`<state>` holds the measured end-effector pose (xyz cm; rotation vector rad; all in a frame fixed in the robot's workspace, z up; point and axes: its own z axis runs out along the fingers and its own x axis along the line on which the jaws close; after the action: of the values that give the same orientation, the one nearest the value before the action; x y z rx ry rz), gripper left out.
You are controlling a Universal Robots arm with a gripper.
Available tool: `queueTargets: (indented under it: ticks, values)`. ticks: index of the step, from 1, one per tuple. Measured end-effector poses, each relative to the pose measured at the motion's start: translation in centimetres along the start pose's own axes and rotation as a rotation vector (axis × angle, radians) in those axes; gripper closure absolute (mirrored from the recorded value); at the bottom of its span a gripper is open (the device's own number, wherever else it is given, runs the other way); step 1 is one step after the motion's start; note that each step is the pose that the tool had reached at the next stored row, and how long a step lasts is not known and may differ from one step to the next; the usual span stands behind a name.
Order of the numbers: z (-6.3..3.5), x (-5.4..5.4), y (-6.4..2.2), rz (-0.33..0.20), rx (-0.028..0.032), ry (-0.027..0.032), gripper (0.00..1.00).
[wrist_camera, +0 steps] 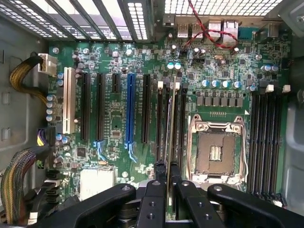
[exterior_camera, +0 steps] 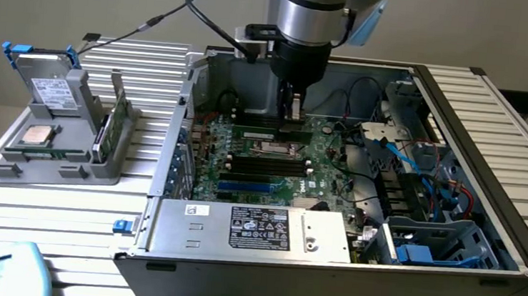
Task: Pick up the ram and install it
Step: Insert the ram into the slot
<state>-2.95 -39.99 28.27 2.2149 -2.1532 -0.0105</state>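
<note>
Gripper [exterior_camera: 291, 116] hovering over motherboard [wrist_camera: 114, 109]. Fingers [wrist_camera: 158, 171] sitting narrow, clamping ram [wrist_camera: 169, 128] edge-on. Ram hanging above slots [wrist_camera: 182, 123] beside socket [wrist_camera: 216, 152], seemingly unseated. Step judged: installing, aligning. Next move calling for ram lining up square with one slot, then pressing straight.

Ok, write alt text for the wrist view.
The gripper is shut on the ram, seen edge-on over the black memory slots of a green motherboard. An empty processor socket lies beside them.
</note>
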Motion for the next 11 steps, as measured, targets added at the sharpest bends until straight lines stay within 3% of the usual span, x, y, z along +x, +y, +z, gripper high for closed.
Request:
queueTargets:
  ticks: [6,11]
  values:
    - [1.08,0.0,-0.08,0.001,-0.0001,0.0000,0.86]
    - [1.96,0.0,-0.74,0.001,0.0000,0.0000,0.86]
